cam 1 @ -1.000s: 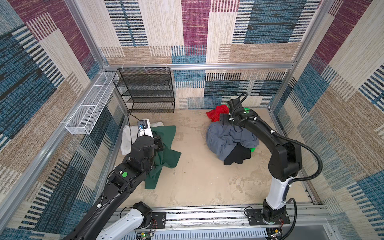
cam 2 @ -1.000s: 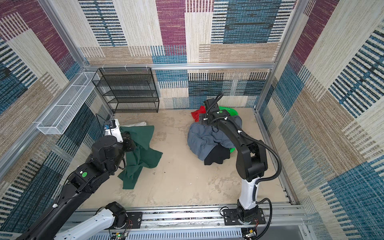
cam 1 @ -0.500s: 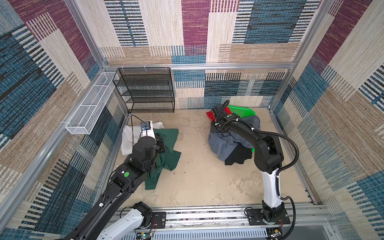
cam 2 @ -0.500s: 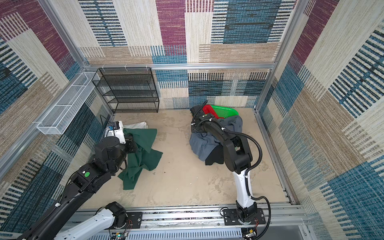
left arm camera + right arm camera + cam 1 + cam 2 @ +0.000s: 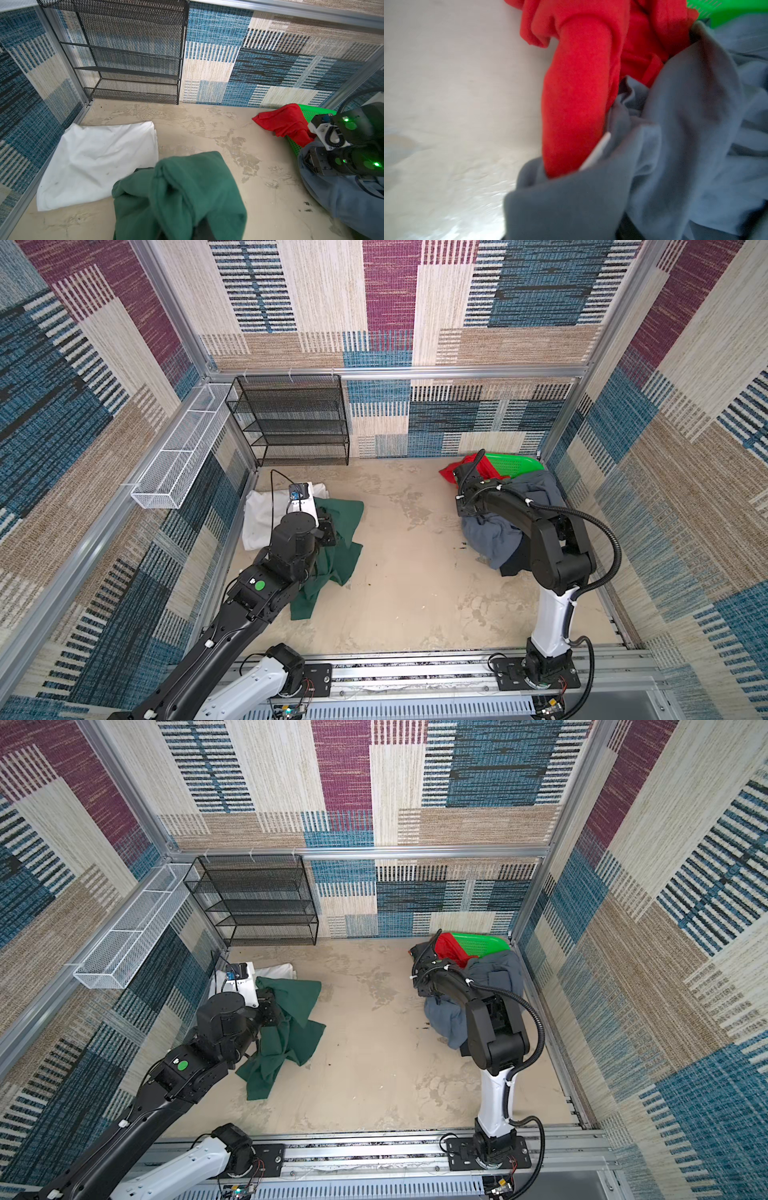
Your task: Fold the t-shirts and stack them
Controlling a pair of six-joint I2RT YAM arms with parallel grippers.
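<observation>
My left gripper is shut on the dark green t-shirt, holding a bunch of it off the floor while the rest trails down; in the left wrist view the green cloth hides the fingers. Beside it, a white t-shirt lies flat by the left wall. My right gripper is down at the left edge of the grey-blue t-shirt, its jaws closed into a bunched fold that covers them. A red t-shirt hangs from the basket. A black t-shirt shows under the grey-blue one.
A bright green plastic basket lies tipped in the far right corner under the shirts. A black mesh shelf stands against the back wall. A white wire tray hangs on the left wall. Bare floor lies between the two arms.
My right arm drew back from over the red t-shirt, came down on the grey-blue t-shirt's left edge and closed its jaws. The left arm barely moved with the green t-shirt.
</observation>
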